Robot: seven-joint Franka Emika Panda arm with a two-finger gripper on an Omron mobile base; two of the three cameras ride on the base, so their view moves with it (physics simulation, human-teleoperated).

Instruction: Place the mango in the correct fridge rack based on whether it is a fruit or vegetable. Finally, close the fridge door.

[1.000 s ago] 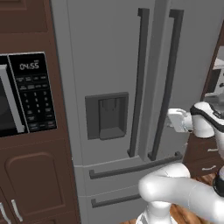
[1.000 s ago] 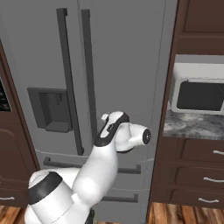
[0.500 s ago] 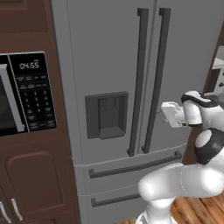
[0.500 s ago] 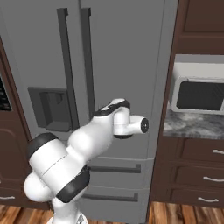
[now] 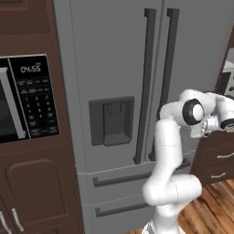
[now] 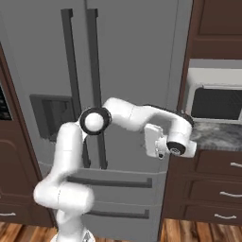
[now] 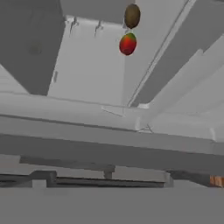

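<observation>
The white arm's two-finger gripper point(image 6: 160, 150) hangs at the fridge's right edge, beside the brown drawers point(image 6: 215, 189); its jaw state cannot be told; the tall plain grey fridge door point(image 6: 137, 71) with long dark bar handle stands shut; in the hand view the small red-green oval mango point(image 7: 127, 44) lies far off on a pale surface, just beside a brownish oval object point(image 7: 132, 15).

Red-and-green mango point(image 7: 127, 44); plain grey fridge door point(image 5: 201, 59), dark handle.
</observation>
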